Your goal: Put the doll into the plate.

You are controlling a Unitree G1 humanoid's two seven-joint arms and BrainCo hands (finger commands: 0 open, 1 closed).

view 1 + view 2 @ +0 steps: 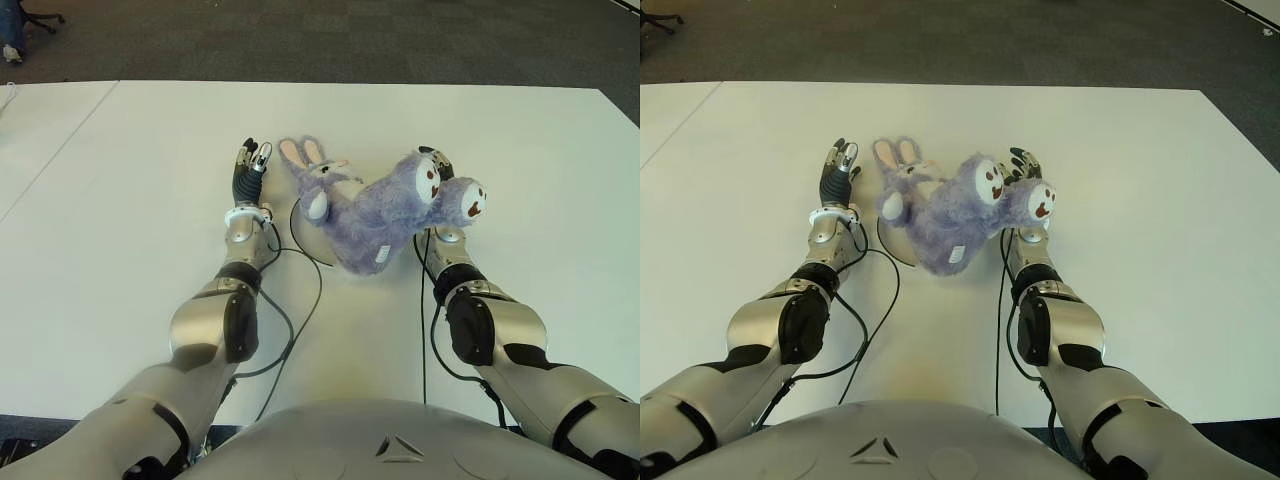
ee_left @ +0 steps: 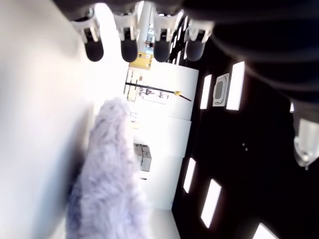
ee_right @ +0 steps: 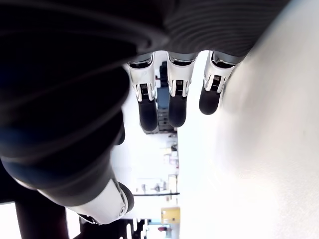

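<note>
Nearest the camera is the robot's grey torso (image 1: pixel 330 440), with both silver-and-black arms reaching forward over the white table (image 1: pixel 120 180). Between the two hands lies the doll (image 1: pixel 375 215), a fluffy lilac plush with long ears pointing far-left and two round, brown-marked feet toward the right. It sprawls across the plate (image 1: pixel 297 232), a white dish nearly the same tone as the table, of which only a dark arc of rim shows at the doll's near-left side; the doll covers the rest. The left hand (image 1: pixel 250 170) shows just left of the doll's ears, fingers straight and relaxed with nothing in them; its wrist view shows the fingertips (image 2: pixel 128 49) extended and bare, with lilac fur beside the hand but not gripped. The right hand (image 1: pixel 1025 170) shows just behind and right of the doll's feet, partly hidden by them; its wrist view shows the fingers (image 3: pixel 148 107) straight and empty, holding nothing. Whether either hand touches the plush cannot be told. Judging from how things lie, the task looks essentially done: the doll's body sits over the plate and neither hand grips it. Its head and feet appear to overhang the rim, so what could remain is at most a small nudge to centre it, then drawing both hands clear.
</note>
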